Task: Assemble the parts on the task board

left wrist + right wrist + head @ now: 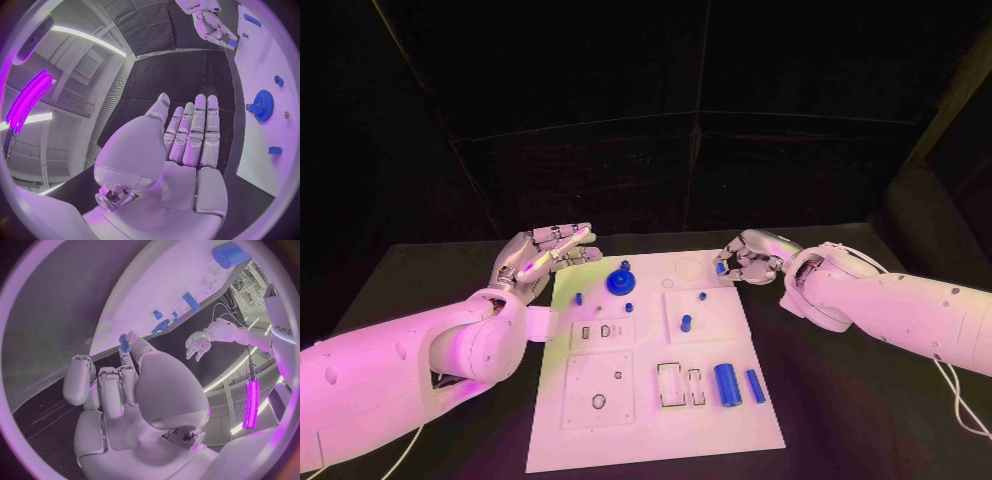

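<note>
On the black bench (877,420) we see the white task board (653,400) lying in the middle, running from the near edge toward the far edge. Our left robot hand (548,252) hovers just off the board's far left corner, palm open, fingers stretched out side by side and holding nothing; the left wrist view shows the same flat hand (187,145) beside the board's edge. Our right robot hand (747,258) sits at the board's far right corner with fingers curled in, pinching a small blue part (721,268) between thumb and a finger; in the right wrist view that piece (124,342) shows at the fingertips, though we cannot tell whether it touches the board. A blue gear (619,285) lies on the board's far left area, a small blue peg (685,322) nearer the middle, and a blue cylinder (727,385) with a slimmer blue bar (756,386) just beside it toward the near right.
</note>
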`<state>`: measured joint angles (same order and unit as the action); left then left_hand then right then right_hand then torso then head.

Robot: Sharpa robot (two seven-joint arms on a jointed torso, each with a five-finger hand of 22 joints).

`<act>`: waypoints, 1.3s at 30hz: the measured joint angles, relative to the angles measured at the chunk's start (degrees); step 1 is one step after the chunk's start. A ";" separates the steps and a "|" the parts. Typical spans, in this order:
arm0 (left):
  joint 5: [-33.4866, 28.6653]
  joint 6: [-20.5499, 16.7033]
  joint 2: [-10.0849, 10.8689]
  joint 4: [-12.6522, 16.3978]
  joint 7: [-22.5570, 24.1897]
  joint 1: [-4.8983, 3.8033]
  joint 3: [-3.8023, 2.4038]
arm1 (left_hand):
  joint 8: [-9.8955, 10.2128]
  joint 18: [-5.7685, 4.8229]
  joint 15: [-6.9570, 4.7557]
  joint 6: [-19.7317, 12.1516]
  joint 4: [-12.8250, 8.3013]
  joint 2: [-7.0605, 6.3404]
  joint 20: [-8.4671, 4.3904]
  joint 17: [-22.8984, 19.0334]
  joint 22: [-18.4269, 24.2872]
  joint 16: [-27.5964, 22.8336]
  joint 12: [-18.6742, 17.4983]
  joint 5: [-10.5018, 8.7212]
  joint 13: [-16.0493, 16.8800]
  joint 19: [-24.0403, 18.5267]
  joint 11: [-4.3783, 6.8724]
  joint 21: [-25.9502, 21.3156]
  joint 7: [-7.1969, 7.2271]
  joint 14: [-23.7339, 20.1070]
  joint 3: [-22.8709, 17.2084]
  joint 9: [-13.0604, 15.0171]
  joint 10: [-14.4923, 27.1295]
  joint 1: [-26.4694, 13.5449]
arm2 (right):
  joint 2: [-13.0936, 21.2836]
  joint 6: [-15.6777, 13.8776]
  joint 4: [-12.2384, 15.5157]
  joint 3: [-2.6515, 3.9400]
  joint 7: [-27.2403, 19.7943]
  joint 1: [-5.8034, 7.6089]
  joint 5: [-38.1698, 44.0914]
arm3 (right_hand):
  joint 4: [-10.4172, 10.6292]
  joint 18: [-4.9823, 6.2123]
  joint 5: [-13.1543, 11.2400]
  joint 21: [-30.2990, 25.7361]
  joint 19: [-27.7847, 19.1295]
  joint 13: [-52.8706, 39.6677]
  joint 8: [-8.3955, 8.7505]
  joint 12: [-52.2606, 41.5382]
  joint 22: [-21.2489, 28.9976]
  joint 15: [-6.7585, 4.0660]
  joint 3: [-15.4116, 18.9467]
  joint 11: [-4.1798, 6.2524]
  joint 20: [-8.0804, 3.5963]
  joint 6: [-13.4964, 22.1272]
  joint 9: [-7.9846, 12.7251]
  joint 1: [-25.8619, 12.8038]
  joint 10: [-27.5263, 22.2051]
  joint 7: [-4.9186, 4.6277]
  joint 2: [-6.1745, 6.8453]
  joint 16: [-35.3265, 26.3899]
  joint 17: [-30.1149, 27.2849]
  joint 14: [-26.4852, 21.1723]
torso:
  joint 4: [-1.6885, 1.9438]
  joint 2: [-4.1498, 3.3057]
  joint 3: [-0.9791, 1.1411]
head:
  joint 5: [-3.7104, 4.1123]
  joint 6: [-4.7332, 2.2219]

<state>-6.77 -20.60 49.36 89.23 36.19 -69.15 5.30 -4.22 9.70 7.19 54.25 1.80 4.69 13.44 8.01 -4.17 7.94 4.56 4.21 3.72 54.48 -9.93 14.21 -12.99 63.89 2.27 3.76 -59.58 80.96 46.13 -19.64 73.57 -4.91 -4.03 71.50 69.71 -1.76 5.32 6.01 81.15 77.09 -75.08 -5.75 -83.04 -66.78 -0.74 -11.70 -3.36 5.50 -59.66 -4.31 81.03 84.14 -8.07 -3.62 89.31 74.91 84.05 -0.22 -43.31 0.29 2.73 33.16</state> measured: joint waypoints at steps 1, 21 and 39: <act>0.00 0.00 0.03 0.00 0.00 0.00 0.00 | 0.00 0.00 0.00 0.00 0.00 0.00 0.00 0.00 0.00 0.00 0.00 0.00 0.00 0.00 0.00 0.00 0.00 0.00 0.00 0.00 0.00 0.00 | 0.21 -0.41 0.96 0.00 0.53 0.00 0.00 | 0.08 0.00 0.00 0.00 0.00 0.01 0.00 0.00 0.00 0.00 -0.08 0.00 0.00 -0.02 0.03 -0.05 0.00 -0.02 -0.05 0.00 0.00 0.00 | -0.01 0.04 -0.02 | 0.00 -0.01; 0.00 0.14 0.32 -0.69 -0.08 -0.05 0.00 | 0.00 0.00 -0.31 0.52 -0.16 0.00 -0.09 0.18 0.00 -0.22 0.00 0.00 0.00 0.09 0.24 0.00 0.11 0.33 -0.16 0.00 -0.67 0.00 | -6.02 -5.20 14.56 0.04 16.01 0.36 2.25 | 0.34 0.00 -0.04 0.00 0.00 0.15 0.37 0.35 0.17 0.00 -0.62 0.20 0.01 -0.06 0.05 -0.98 -0.21 -0.06 0.00 0.00 0.00 0.00 | 0.30 1.13 -0.77 | -1.76 1.05; 0.02 0.47 0.17 -1.22 -0.30 -0.11 -0.01 | 0.00 0.00 -1.14 2.37 -0.47 0.00 -0.85 0.97 -0.21 -0.22 0.00 0.00 0.06 2.08 0.92 0.26 0.72 2.99 -0.15 0.00 -3.19 0.00 | -16.72 -2.89 12.00 -2.76 20.65 -0.70 7.79 | 0.25 0.00 0.34 0.00 -0.21 0.17 0.20 0.74 0.82 0.00 -0.84 0.20 -0.20 -0.08 -0.01 -1.43 -0.21 -0.08 0.46 0.00 0.00 0.00 | 0.47 1.35 -1.00 | -4.00 1.98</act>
<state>-6.75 -20.13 49.53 88.00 35.89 -69.27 5.29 -4.22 9.70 6.05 56.62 1.33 4.69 12.59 8.98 -4.38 7.71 4.56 4.22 3.78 56.56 -9.00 14.47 -12.27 66.88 2.13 3.76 -62.77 80.96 29.41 -22.54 85.57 -7.66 16.62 70.80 77.50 -1.51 5.33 6.35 81.15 76.88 -74.91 -5.55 -82.30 -65.96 -0.73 -12.54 -3.17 5.31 -59.74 -4.33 79.60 83.93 -8.15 -3.16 89.31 74.90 84.05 0.25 -41.97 -0.71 -1.27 35.14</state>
